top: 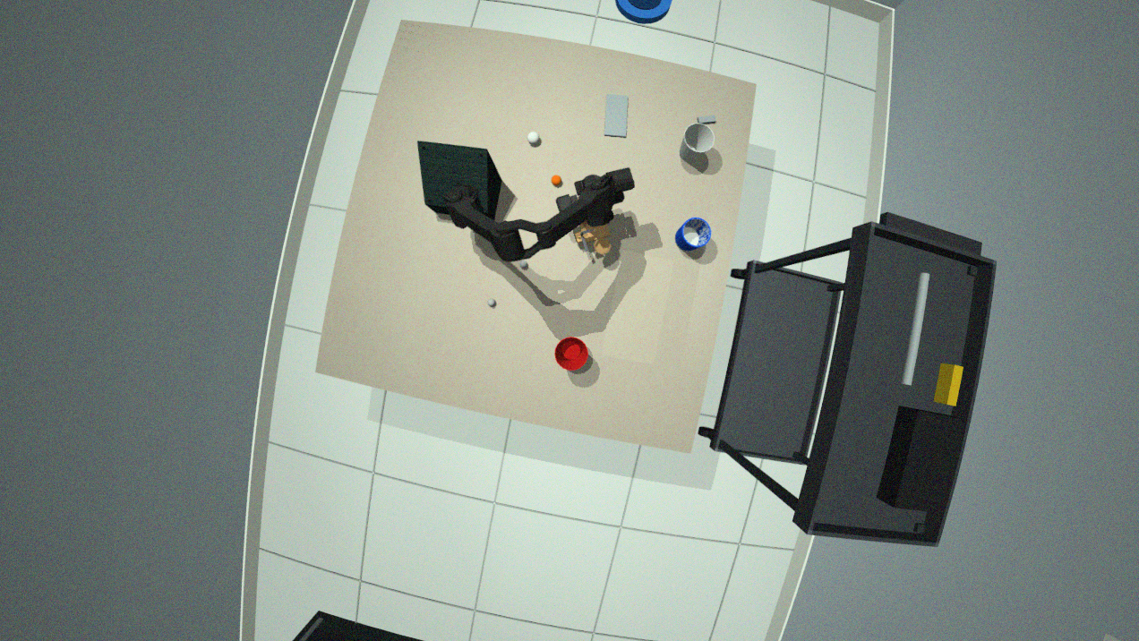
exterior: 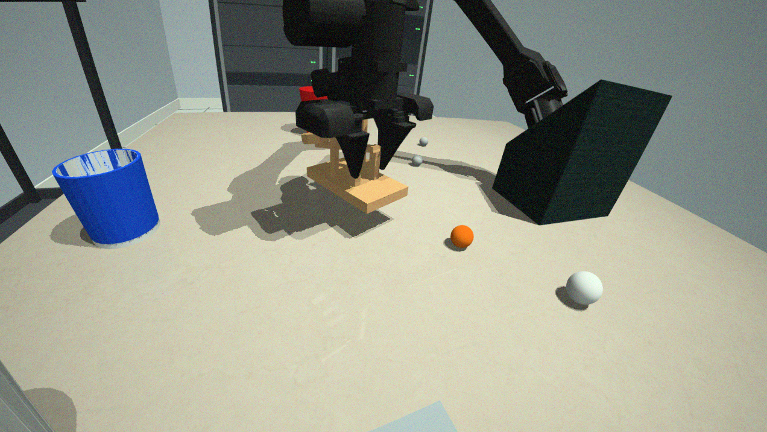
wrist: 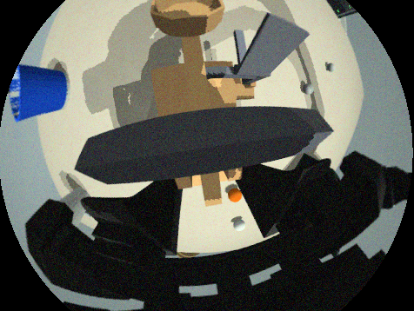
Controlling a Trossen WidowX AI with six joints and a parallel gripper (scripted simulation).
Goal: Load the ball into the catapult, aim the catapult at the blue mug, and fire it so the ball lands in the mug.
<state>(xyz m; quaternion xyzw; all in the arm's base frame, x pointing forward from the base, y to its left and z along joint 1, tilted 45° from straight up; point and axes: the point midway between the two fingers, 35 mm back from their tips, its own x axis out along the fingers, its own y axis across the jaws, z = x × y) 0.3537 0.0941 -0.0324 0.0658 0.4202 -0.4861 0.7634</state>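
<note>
Gripping tan wooden catapult [top: 594, 237] [exterior: 377, 191] [wrist: 174, 89]: flat base, faceted cup [top: 602, 248] [wrist: 184, 23].

Plain grey walls. Pale square-tiled floor [top: 434, 517] under the bench [top: 446, 350] [exterior: 268, 332]. Dark rack [exterior: 219, 64] shows small green lights.

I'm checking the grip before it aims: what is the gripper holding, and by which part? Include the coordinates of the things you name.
The gripper [exterior: 369, 172] holds the wooden catapult [exterior: 387, 192] [wrist: 174, 89] by its upright frame, above the base.

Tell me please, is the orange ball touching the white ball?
Apart: the exterior view plainly shows bare table surface between the orange ball and the white ball.
</note>
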